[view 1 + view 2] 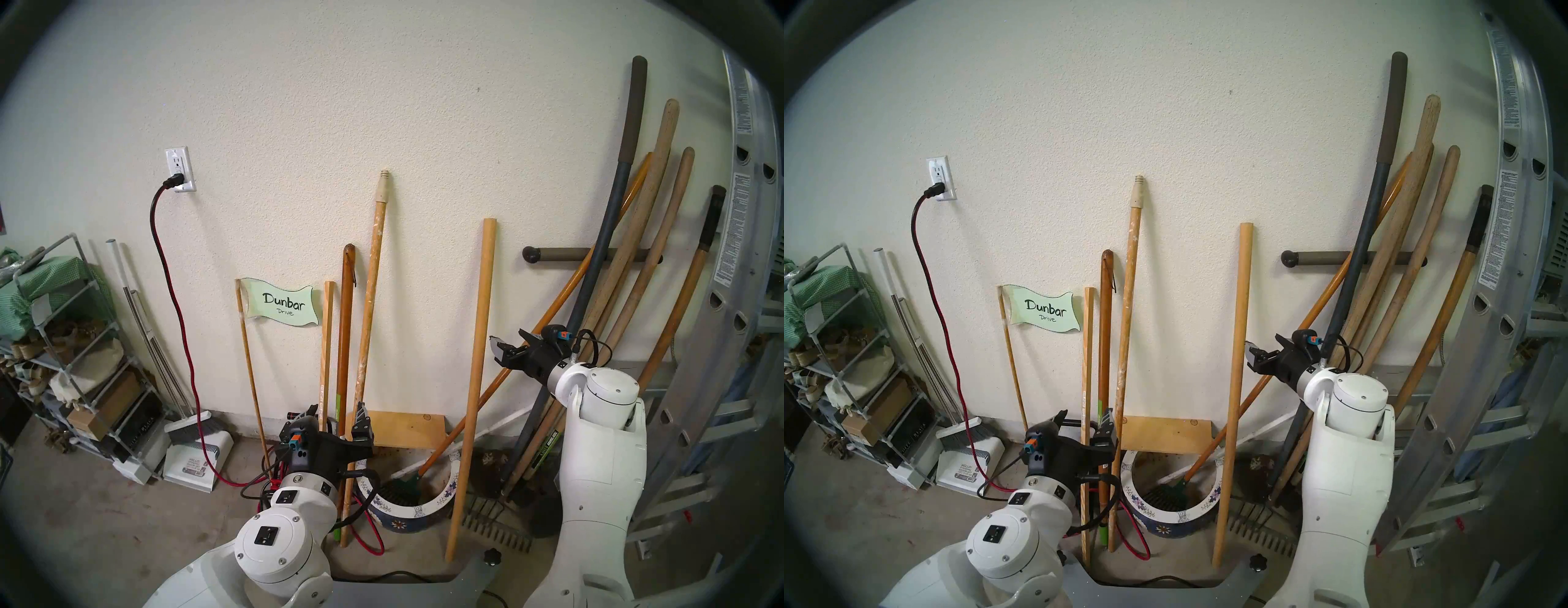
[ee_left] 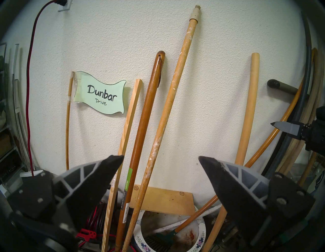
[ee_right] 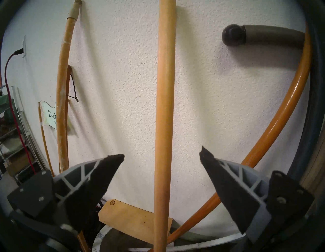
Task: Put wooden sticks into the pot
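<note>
The pot [image 1: 1168, 520] is dark blue with a white rim and purple-blue flowers. One stick [image 1: 471, 322] is plain light yellow-brown, one [image 1: 368, 314] has white paint specks and a cream tip, and one [image 1: 344, 339] is dark red-brown with a green label.

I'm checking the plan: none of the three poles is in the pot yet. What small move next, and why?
Probably ease the right gripper forward around the plain pale dowel: its jaws stand open, the dowel is centred between them, still beyond the fingertips and leaning on the wall beside the pot.
</note>
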### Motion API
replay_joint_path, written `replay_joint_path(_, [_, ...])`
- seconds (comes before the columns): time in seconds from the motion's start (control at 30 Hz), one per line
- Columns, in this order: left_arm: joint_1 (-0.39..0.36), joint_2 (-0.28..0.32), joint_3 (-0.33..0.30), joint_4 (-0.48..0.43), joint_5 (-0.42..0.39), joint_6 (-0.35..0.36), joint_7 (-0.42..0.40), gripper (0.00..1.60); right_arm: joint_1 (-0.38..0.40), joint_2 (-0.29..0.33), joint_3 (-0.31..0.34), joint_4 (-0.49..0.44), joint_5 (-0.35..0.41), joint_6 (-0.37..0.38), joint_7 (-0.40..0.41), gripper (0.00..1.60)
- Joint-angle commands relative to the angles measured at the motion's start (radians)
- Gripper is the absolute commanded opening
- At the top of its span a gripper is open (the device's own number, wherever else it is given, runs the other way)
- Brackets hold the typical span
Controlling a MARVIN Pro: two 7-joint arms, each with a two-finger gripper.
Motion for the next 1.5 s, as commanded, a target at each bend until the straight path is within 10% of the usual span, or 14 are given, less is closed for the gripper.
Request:
replay_joint_path(0.0, [-0.002,-0.001,-0.001,0.0,0.001,0.001,0.002,1.6,0.052,-0.005,-0.011,0.091,0.0,-0.068,-0.038,1.6])
replay_joint_path(1.4, [-0.006,0.005,0.004,0.0,-0.003,-0.002,0.008,1.6,0.305,0.072,-0.069,0.642,-0.096,-0.351,-0.198,1.6])
replay_joint_path(1.47, [-0.007,0.006,0.005,0.0,-0.003,-0.002,0.008,1.6,0.312,0.073,-0.071,0.659,-0.101,-0.357,-0.205,1.07])
